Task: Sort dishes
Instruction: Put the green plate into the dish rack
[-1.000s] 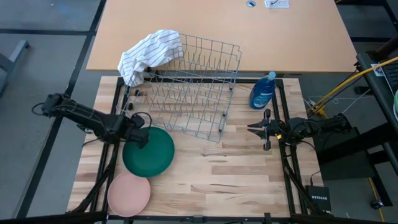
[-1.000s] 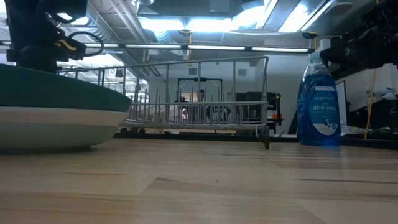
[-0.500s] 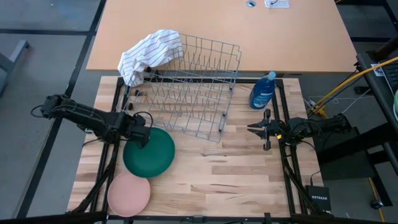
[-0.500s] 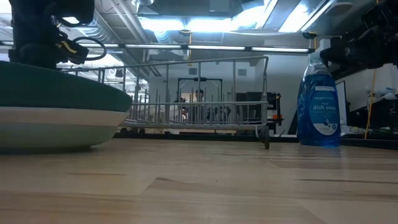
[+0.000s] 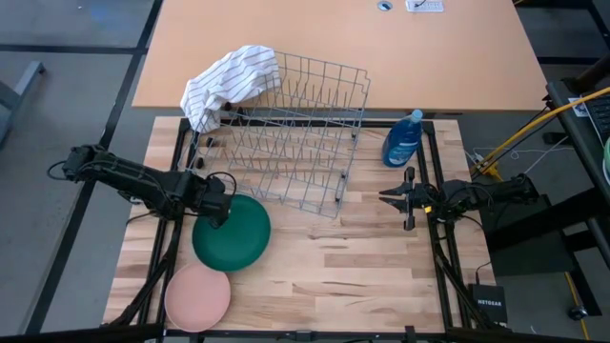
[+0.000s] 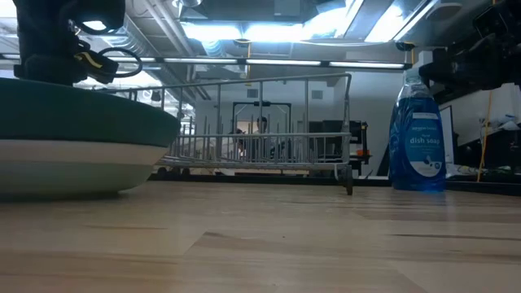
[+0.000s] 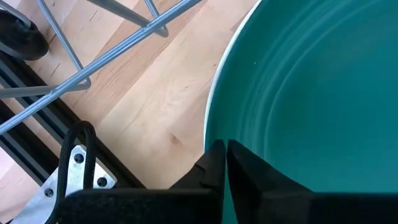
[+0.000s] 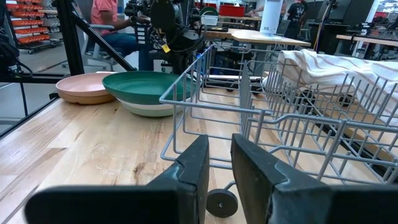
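Observation:
A large dark green plate [image 5: 232,232] lies on a white plate [image 6: 73,167] at the table's left. My left gripper [image 5: 219,210] is shut just inside the green plate's far-left rim. A pink plate [image 5: 197,296] rests flat on the wood near the front left corner. The right wrist view also shows the green plate [image 8: 146,87] on the white plate and the pink plate [image 8: 84,88] beyond them. My right gripper [image 5: 389,198] waits above the table's right side, its fingers a little apart and nothing between them. My left gripper has nothing between its two fingers, both fingertips just inside the rim, over the plate's inner face. The fingers come from the table's left, slanting down. The plate still lies on the white plate.
A wire dish rack [image 5: 286,133] stands at the back of the table, with a striped white cloth [image 5: 229,81] draped over its far left corner. A blue bottle of dish soap [image 5: 403,138] stands to the rack's right. Bare wood lies in the middle and at the front right.
The green plate has shifted a little toward the table's right edge on top of the white plate.

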You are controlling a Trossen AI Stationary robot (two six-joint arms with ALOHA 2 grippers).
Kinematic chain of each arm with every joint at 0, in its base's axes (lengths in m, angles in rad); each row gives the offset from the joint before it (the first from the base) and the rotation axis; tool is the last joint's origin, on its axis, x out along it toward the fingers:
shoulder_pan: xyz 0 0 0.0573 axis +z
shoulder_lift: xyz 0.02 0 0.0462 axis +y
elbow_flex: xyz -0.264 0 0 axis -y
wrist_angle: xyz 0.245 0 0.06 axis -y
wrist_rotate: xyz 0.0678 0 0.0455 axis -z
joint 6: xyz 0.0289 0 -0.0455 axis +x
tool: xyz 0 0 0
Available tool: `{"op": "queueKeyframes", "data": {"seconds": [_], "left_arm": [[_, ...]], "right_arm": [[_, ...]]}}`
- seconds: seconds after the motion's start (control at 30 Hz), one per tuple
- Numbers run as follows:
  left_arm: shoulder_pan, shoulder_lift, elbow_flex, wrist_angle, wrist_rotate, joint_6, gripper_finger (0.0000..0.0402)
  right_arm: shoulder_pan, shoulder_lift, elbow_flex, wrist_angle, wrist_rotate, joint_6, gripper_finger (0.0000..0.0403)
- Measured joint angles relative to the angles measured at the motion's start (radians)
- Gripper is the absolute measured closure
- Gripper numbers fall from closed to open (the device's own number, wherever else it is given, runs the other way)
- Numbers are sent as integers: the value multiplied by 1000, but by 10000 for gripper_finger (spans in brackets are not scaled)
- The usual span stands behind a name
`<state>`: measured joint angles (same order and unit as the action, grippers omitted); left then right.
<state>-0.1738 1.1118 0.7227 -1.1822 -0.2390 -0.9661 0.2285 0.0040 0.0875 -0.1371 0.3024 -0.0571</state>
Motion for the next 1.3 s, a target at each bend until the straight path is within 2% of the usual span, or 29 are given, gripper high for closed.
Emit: {"op": "queueKeyframes", "data": {"seconds": [0.33, 0.43, 0.63, 0.8, 0.97, 1.1, 1.3], "left_arm": [[-15, 0, 0, 67, 24, 20, 396], [-17, -3, 15, 73, 82, 53, 399], [-46, -10, 78, 99, 263, 92, 399], [-154, -10, 97, 281, 347, 86, 397], [-282, -8, 93, 512, 360, 54, 387], [-359, -3, 86, 650, 359, 71, 364], [-427, 49, 85, 671, 298, 62, 278]], "right_arm": [[0, 0, 0, 0, 0, 0, 331], [0, 0, 0, 0, 0, 0, 331], [0, 0, 0, 0, 0, 0, 331], [0, 0, 0, 0, 0, 0, 331], [0, 0, 0, 0, 0, 0, 331], [0, 0, 0, 0, 0, 0, 331], [0, 0, 0, 0, 0, 0, 331]]}}
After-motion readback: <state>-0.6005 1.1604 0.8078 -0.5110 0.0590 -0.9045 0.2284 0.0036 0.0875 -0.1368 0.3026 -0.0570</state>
